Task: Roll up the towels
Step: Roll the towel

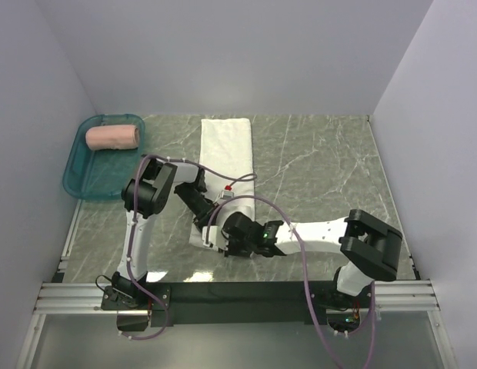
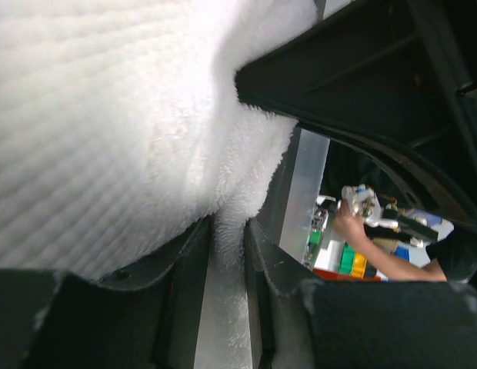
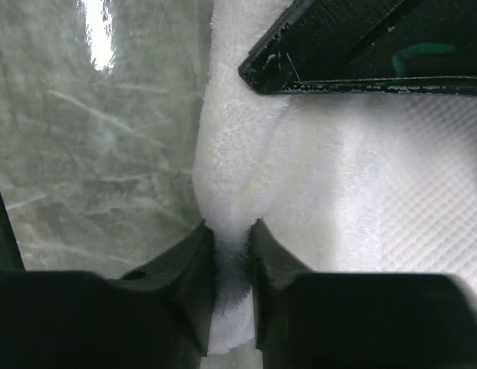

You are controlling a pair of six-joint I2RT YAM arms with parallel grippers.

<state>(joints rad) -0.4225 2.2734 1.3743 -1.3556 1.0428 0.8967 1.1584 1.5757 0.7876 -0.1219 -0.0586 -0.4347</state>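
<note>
1. Top external view: find the white towel [image 1: 227, 146] lying in a long strip down the middle of the tabletop [image 1: 323, 177].
2. Left wrist view: see the left gripper [image 2: 227, 238] part open around a thin fold at the towel's near end.
3. Right wrist view: see the right gripper [image 3: 232, 246] pinching that same near end, nearly shut.
4. To roll well, most likely: lift both sides the same, turn the edge over toward the far end, go slow, and make the first turn tight and straight.
5. Look in the teal tray [image 1: 81, 181] at the far left: holds only the pink towel [image 1: 113, 137], already rolled up.
</note>
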